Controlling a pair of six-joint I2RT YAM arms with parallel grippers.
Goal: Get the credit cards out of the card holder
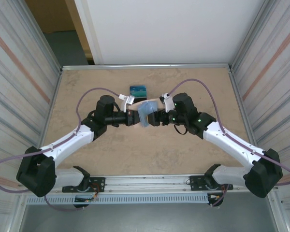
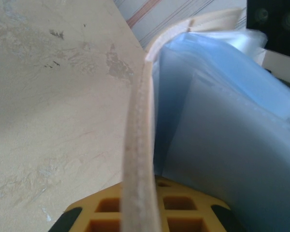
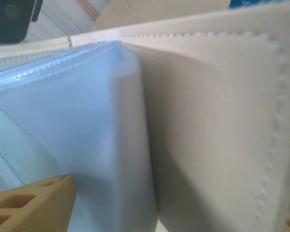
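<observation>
Left gripper (image 1: 133, 118): over mid-surface, pointing right, closed on the card holder (image 1: 146, 114). In the left wrist view its yellow pad (image 2: 135, 212) sits under the tan cover edge (image 2: 137, 145), which runs up from the pad and bends right at the top.

Right gripper (image 1: 153, 118): faces the left one from the other side, right at the holder. In the right wrist view, one orange finger (image 3: 31, 203) shows lower left against the pale-blue sleeves (image 3: 72, 125), and a sliver of a second shows at the far right edge beyond the tan cover. Sleeves and cover lie between them. The fingers are not closed on it.

Card holder: open between the two grippers, blue sleeves fanned out and tan cover tipped toward the far side. Whether it rests on the surface or is lifted cannot be judged. No card is made out inside the sleeves; they are blurred.

One blue/teal credit card (image 1: 138, 90) lies flat on the surface just beyond the holder, apart from both grippers.
</observation>
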